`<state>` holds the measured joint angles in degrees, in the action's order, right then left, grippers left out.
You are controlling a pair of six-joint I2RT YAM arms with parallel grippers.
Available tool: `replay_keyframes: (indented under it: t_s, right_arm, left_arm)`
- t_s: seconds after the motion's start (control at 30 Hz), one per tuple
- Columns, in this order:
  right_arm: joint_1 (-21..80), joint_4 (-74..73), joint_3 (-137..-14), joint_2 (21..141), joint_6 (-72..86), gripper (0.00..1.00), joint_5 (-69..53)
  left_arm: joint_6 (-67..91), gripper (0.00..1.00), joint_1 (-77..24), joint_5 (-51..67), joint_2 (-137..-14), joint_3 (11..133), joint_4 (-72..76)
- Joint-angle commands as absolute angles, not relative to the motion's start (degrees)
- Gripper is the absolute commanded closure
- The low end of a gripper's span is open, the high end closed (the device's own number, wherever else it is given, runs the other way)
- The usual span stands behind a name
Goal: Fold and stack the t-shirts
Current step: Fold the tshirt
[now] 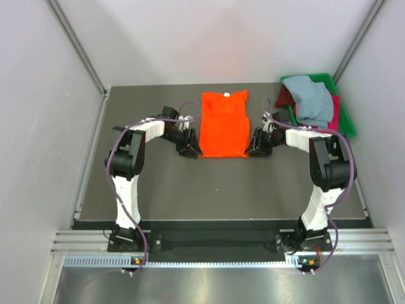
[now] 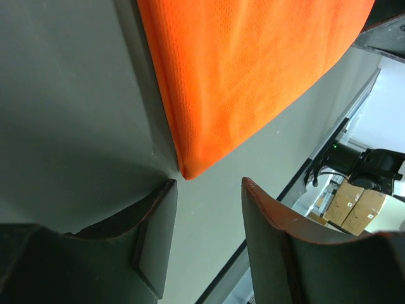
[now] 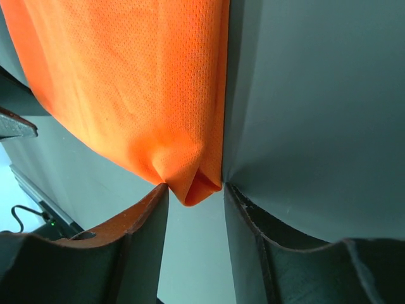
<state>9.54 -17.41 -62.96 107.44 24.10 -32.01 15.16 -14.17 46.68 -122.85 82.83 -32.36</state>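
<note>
On the table [image 1: 164, 190] the orange shirt [image 1: 224, 125] lies flat, left end effector [image 2: 209, 182] spread just short of one hem corner, right end effector [image 3: 195, 189] spread around the other: pinch both next, I'd say.

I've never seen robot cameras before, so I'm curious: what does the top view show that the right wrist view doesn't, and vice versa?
Top only: the green tray holding a grey-blue shirt and crimson cloth. Right wrist only: a puckered corner of the orange t-shirt between the fingertips of the right gripper. Both: that t-shirt lying on the dark table.
</note>
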Motion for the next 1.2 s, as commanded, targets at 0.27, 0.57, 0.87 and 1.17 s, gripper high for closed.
replay_keyframes:
  t_s: [0.27, 0.57, 0.87, 1.17]
  right_arm:
    - [8.9, -16.7, -62.8, 107.7, 23.2, 0.79, -29.9]
    - [9.0, -16.1, -63.9, 108.6, 23.4, 0.76, -29.3]
    - [9.2, -15.7, -64.3, 109.2, 23.3, 0.91, -29.6]
    - [9.3, -16.5, -65.6, 108.5, 22.8, 1.00, -30.1]
  left_arm:
    - [12.9, 0.53, -14.8, 39.4, -125.3, 82.2, -33.7]
    - [12.7, 0.52, -15.8, 39.1, -128.0, 84.8, -33.2]
    - [12.2, 0.80, -16.5, 40.2, -129.3, 86.4, -33.2]
    - [11.3, 1.00, -16.4, 41.0, -127.2, 85.6, -34.1]
